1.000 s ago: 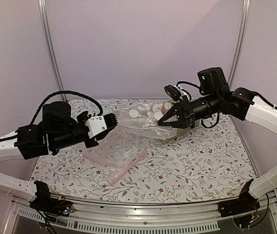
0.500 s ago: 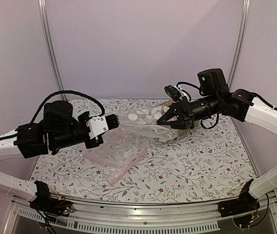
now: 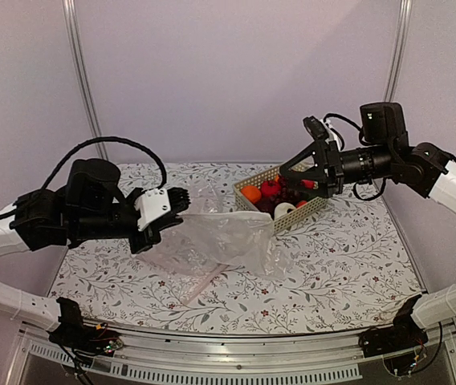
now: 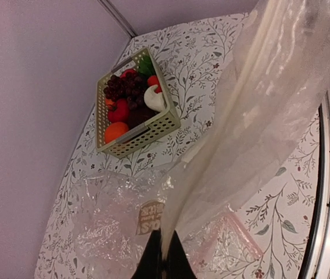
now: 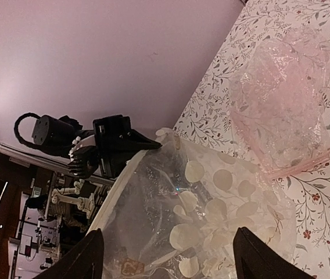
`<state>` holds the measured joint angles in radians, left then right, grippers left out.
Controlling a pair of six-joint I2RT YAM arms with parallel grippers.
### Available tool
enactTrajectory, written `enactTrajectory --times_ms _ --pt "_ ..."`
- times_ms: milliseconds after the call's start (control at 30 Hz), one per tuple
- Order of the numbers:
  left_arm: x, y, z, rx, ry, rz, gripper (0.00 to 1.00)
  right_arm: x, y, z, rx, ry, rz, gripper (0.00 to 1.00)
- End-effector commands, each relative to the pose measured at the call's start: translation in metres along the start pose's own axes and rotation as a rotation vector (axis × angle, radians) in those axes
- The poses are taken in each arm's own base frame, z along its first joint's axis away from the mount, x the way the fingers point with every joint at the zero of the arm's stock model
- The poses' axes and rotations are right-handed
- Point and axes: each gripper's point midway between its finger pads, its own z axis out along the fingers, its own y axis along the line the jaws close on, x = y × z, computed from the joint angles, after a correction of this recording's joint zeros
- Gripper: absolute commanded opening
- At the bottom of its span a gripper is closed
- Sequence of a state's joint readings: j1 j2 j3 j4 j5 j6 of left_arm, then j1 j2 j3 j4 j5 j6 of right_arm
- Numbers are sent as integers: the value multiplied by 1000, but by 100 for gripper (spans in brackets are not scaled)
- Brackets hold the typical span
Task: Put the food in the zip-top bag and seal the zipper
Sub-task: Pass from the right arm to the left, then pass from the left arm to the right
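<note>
My left gripper [image 3: 183,210] is shut on the pale zipper [image 4: 211,145] edge of the dotted zip-top bag [image 3: 236,234], which hangs from it and droops onto the table. The left wrist view shows the fingers [image 4: 176,263] pinching that strip. My right gripper [image 3: 294,172] is open and empty, in the air over the basket; in its wrist view the bag [image 5: 217,203] lies beyond the spread jaws. The dark purple grapes [image 3: 291,196] [image 4: 125,88] and the round red fruit [image 3: 270,187] [image 4: 118,110] sit in the basket.
The beige perforated basket [image 3: 308,213] [image 4: 144,132] at the back right also holds an orange fruit [image 3: 250,193] and a white item [image 3: 284,210]. A plain clear bag with a pink strip [image 3: 186,261] [image 5: 281,110] lies flat under the hanging bag.
My right gripper opened, let go of the dotted bag and pulled back up and right. The bag dropped on that side and uncovered the basket. The left gripper has closed on it.
</note>
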<state>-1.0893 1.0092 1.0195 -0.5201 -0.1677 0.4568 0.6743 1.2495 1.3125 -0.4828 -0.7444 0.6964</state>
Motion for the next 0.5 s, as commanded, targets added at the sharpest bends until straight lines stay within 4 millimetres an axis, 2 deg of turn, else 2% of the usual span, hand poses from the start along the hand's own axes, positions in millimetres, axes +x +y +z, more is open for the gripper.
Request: enactTrajectory --times_ms 0,133,467 --pt "8 -28 -4 168 74 -101 0 -1 9 -20 50 -45 -147 81" --pt "4 -36 0 290 121 -193 0 4 9 -23 76 -37 -213 86" --pt "20 -39 16 395 256 -303 0 38 27 -4 56 55 -332 89"
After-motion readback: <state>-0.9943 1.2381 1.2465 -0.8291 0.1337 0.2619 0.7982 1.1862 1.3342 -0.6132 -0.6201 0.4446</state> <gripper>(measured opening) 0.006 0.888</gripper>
